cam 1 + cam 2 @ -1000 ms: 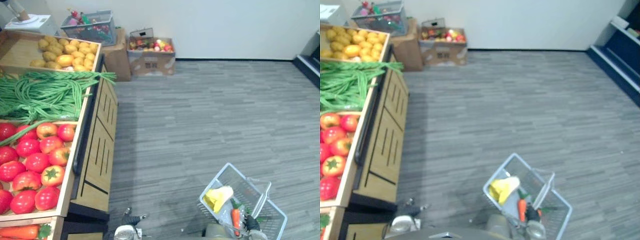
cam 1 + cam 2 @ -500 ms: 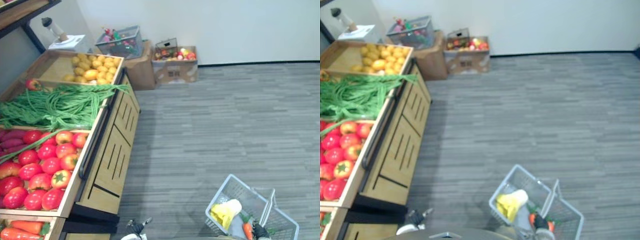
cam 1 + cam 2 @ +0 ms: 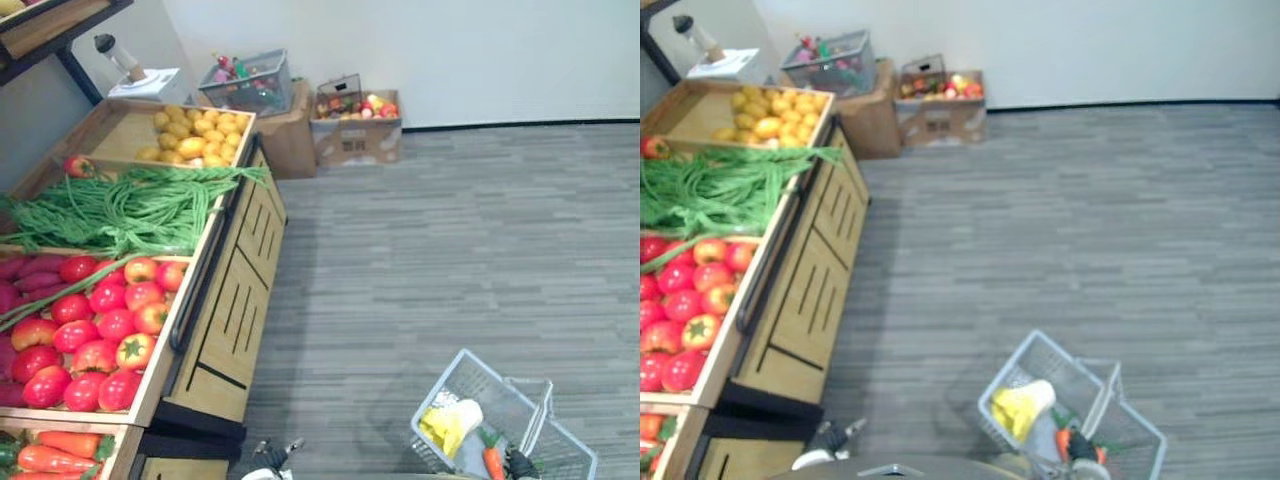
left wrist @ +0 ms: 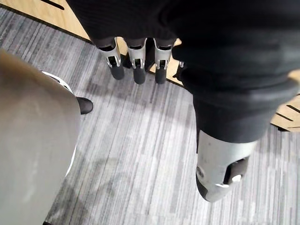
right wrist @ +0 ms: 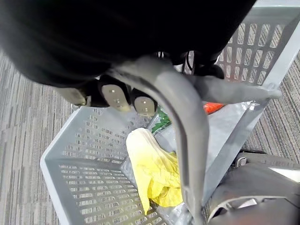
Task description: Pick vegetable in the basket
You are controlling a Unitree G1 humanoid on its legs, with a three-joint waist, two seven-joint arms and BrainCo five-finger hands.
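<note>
Basket (image 5: pixel 84 187) still hangs from right robot hand (image 5: pixel 115 96) curled round handle (image 5: pixel 190 131); left robot hand (image 4: pixel 136 61) relaxed.

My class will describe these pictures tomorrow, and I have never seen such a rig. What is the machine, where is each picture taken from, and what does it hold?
It is a humanoid robot with two arms. Two pictures come from cameras in its head, looking down; the others come from a camera on each wrist. Its right hand is curled round the handle of a grey basket holding a yellow leafy vegetable and a carrot. Its left hand hangs open, holding nothing. On its left a wooden stand shows tomatoes, green beans and yellow produce.
</note>
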